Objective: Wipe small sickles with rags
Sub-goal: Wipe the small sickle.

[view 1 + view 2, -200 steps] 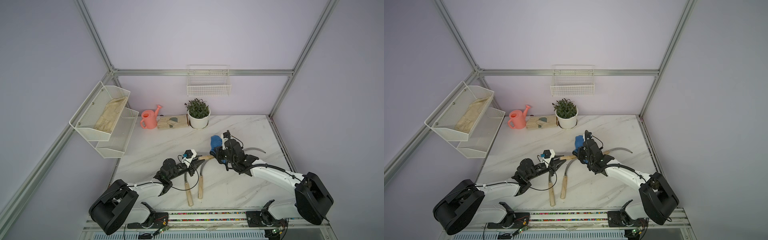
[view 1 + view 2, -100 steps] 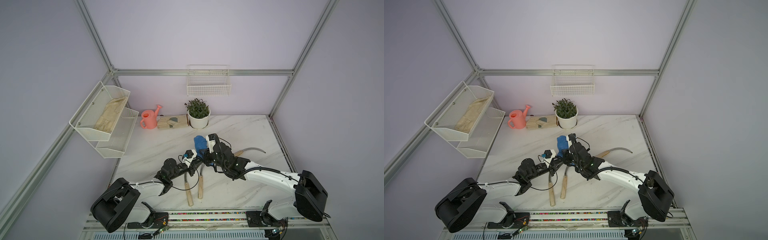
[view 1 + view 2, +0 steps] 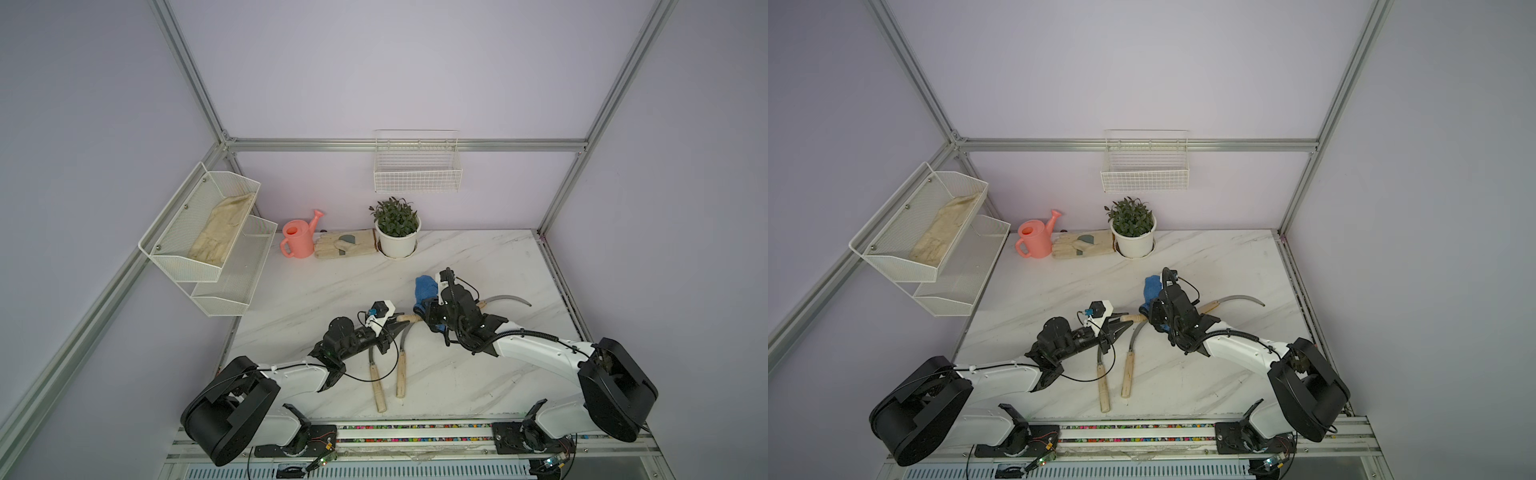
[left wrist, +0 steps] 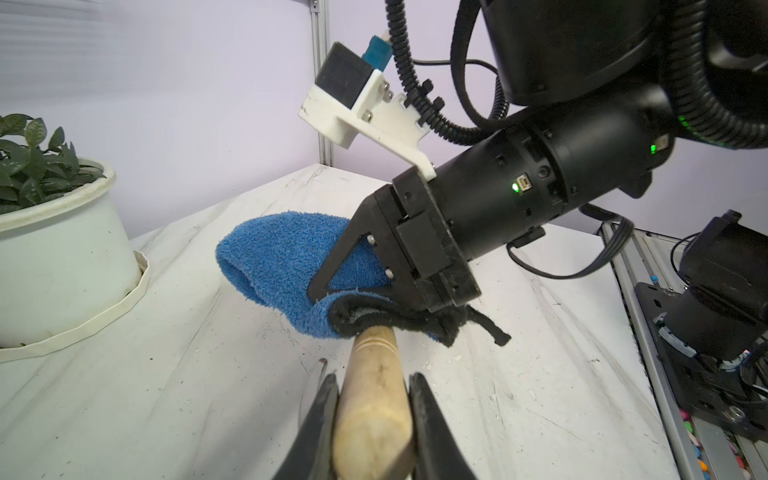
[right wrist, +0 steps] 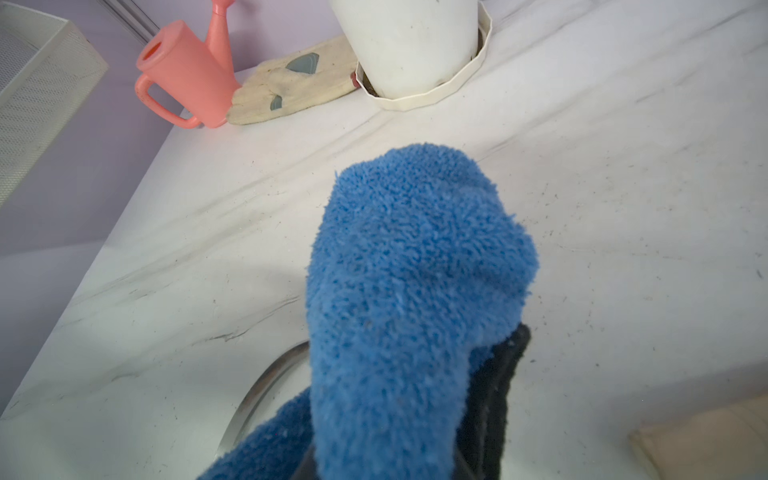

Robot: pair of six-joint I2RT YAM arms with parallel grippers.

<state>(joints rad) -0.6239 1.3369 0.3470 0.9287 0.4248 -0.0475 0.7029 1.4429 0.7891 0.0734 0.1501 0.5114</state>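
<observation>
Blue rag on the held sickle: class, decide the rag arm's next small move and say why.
Probably draw the right tool and its rag off the handle end along the blade. The left tool clamps the sickle by its wooden handle, and the rag sits folded over the handle's far end, blade hidden beneath.
</observation>
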